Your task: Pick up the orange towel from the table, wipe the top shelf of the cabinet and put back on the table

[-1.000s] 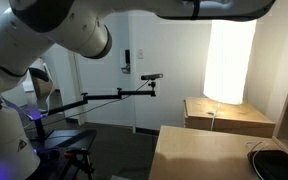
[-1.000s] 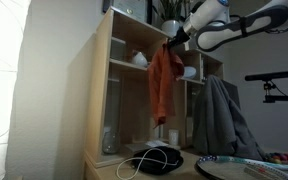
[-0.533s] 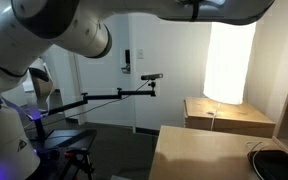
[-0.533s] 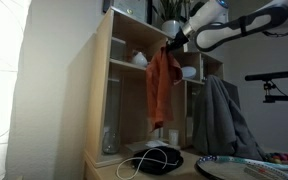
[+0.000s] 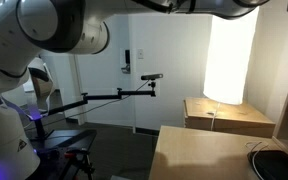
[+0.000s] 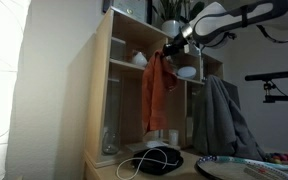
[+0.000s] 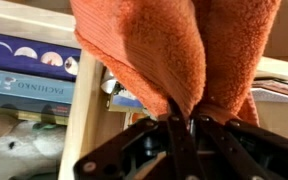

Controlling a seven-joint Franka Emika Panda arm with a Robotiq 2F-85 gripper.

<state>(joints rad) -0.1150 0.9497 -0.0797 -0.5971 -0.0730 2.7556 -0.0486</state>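
Observation:
The orange towel (image 6: 156, 95) hangs down in front of the wooden cabinet (image 6: 102, 100), held at its top by my gripper (image 6: 171, 46) near the upper shelf. In the wrist view the towel (image 7: 174, 50) fills the upper frame and my gripper (image 7: 181, 122) is shut on its folds, with the fingers pinched together. Behind the towel the wrist view shows a shelf board (image 7: 89, 110) and books. In an exterior view only my arm (image 5: 54, 35) shows; the towel is out of view there.
White cups (image 6: 138, 58) stand on a cabinet shelf. A grey cloth (image 6: 219, 120) drapes over something beside the cabinet. A black object with a white cable (image 6: 156, 158) lies on the table below. A bright lamp (image 5: 229, 60) and a wooden table (image 5: 209, 155) show in an exterior view.
My arm has shifted a little toward the cabinet, and the hanging towel has swung slightly left with it. The grip on the towel is unchanged.

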